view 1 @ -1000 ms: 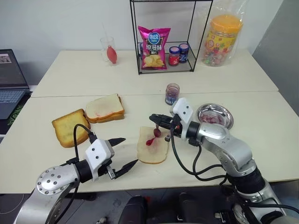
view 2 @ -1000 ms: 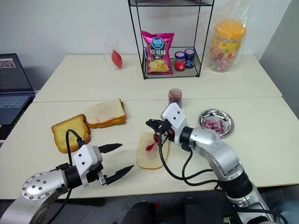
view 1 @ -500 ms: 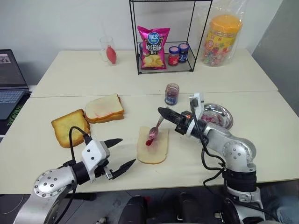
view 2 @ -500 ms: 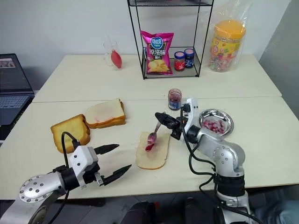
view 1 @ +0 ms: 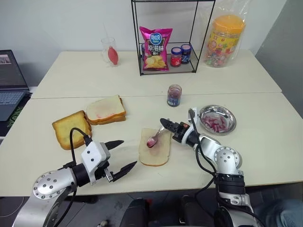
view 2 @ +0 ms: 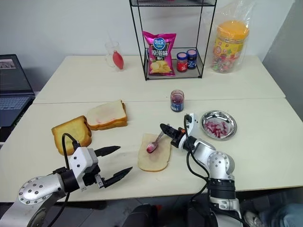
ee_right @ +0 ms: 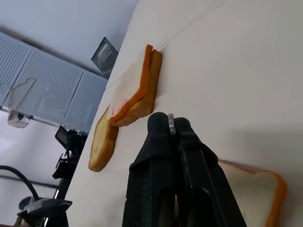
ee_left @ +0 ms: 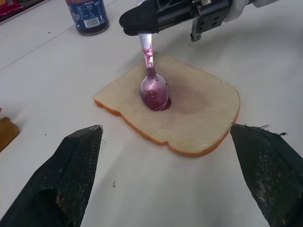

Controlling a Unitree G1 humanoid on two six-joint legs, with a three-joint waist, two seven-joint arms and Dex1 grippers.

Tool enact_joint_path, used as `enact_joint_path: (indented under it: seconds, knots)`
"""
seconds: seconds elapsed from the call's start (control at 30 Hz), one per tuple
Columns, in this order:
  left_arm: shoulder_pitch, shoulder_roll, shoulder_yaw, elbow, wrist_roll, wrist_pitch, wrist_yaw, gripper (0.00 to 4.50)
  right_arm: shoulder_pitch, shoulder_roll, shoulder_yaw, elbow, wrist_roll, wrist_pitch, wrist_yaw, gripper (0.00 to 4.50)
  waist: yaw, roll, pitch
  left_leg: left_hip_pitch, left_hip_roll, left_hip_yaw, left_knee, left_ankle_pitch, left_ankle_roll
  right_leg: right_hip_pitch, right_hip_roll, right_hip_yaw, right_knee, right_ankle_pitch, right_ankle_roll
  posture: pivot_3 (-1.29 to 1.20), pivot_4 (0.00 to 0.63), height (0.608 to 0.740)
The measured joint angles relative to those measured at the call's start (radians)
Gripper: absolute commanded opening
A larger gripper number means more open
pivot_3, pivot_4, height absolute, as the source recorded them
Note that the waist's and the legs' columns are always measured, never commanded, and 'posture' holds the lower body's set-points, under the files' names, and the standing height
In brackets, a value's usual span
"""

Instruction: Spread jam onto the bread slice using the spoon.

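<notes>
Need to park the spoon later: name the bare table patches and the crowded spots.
Bare: the near table strip right of the bread slice, below the metal dish; also the far table between the cup and the wire rack. Crowded: around the bread slice, where the right tool holds the spoon.

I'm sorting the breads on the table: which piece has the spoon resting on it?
The single pale bread slice nearest the table's front edge, with the spoon bowl on its red smear. The toasted slice and the two-layer sandwich lie apart, untouched.
</notes>
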Motion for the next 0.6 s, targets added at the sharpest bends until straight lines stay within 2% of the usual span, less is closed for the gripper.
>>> enact_joint_path:
  seconds: [0.3,0.6]
  knots:
    - [-0.001,0.005,-0.017,-0.001,0.0,-0.001,-0.005,4.5,0.038,-0.113,-0.082,-0.038,0.116,0.116,-0.006,0.04,0.007,0.0,0.0,0.0,-0.001,0.0,0.0,0.0,0.0,0.001,-0.001,0.0,-0.001,-0.002,0.003,0.0,0.15,0.74]
    - [-0.002,0.01,-0.018,-0.001,0.001,-0.002,-0.015,4.5,0.047,-0.134,-0.184,-0.079,0.274,0.232,-0.113,0.04,0.003,0.0,0.0,-0.001,0.0,0.0,0.0,0.0,0.0,0.001,0.0,0.0,-0.001,-0.002,0.003,0.0,0.15,0.74]
